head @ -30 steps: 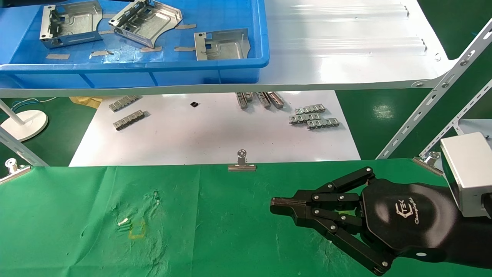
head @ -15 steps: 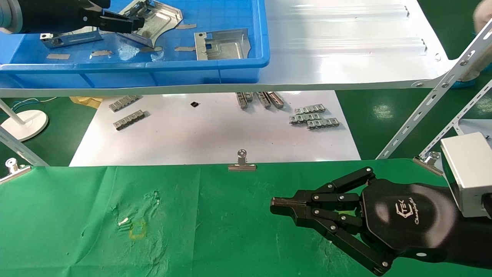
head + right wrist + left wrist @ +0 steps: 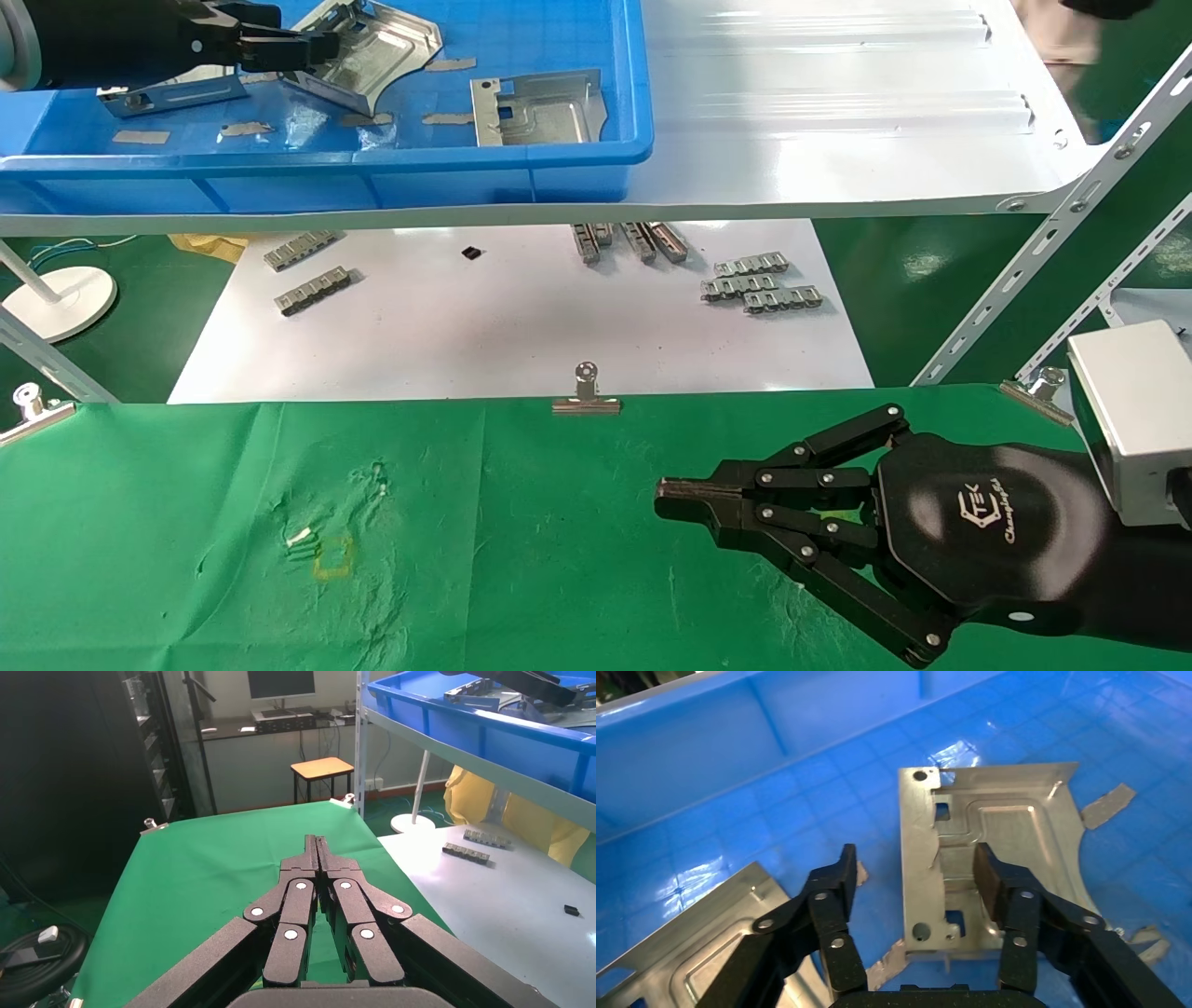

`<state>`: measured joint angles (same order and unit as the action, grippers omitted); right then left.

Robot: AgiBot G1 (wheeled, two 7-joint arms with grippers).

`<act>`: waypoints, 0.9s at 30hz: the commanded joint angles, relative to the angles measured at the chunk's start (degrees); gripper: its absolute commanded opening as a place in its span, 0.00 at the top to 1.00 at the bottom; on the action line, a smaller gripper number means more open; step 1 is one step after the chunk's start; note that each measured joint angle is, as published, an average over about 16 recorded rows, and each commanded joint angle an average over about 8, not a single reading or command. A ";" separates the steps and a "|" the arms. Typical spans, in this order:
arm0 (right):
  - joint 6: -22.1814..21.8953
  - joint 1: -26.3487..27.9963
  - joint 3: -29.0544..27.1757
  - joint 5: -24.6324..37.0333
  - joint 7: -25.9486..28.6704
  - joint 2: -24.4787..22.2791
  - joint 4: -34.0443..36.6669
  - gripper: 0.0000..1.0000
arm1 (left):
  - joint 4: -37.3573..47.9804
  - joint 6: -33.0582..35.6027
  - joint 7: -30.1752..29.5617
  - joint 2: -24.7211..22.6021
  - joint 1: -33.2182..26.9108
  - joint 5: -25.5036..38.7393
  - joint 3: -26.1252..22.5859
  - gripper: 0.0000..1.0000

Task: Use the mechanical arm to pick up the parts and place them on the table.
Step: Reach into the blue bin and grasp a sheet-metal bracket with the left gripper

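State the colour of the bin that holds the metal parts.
Bright blue. The bin shows best in the head view, with the silver parts inside.

The silver sheet-metal brackets (image 3: 537, 110) lie in a bright blue bin (image 3: 596, 154) whose floor shows a square grid pattern, on a glossy white shelf (image 3: 838, 140). The table (image 3: 521, 550) wears bright green cloth with a small yellow square mark (image 3: 332, 556). Both grippers, left (image 3: 912, 874) and right (image 3: 663, 492), are black, the right with a white logo and silver wrist box (image 3: 1131, 419).
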<state>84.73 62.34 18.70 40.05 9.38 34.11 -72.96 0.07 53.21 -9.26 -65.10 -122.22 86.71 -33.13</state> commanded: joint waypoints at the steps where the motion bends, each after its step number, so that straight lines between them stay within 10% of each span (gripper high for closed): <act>1: 0.00 0.00 0.00 0.00 0.00 0.00 0.00 1.00 | 0.06 -0.27 0.02 0.12 0.12 -0.06 0.04 1.00; 8: -0.01 0.00 0.01 -0.01 -0.01 -0.01 0.00 0.88 | -0.14 -1.75 0.47 -0.08 0.52 -0.01 0.01 1.00; 16: -0.01 0.01 0.03 -0.02 -0.01 -0.01 0.00 0.00 | -0.96 -2.26 1.74 -0.06 0.51 -0.71 0.50 1.00; 27: -0.02 0.01 0.04 -0.03 -0.02 -0.02 0.00 0.00 | -4.44 11.41 7.76 3.33 -1.16 -4.52 2.90 1.00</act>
<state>84.71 62.36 18.74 40.02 9.36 34.09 -72.96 -4.40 65.48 -1.09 -61.60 -123.12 82.25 -30.32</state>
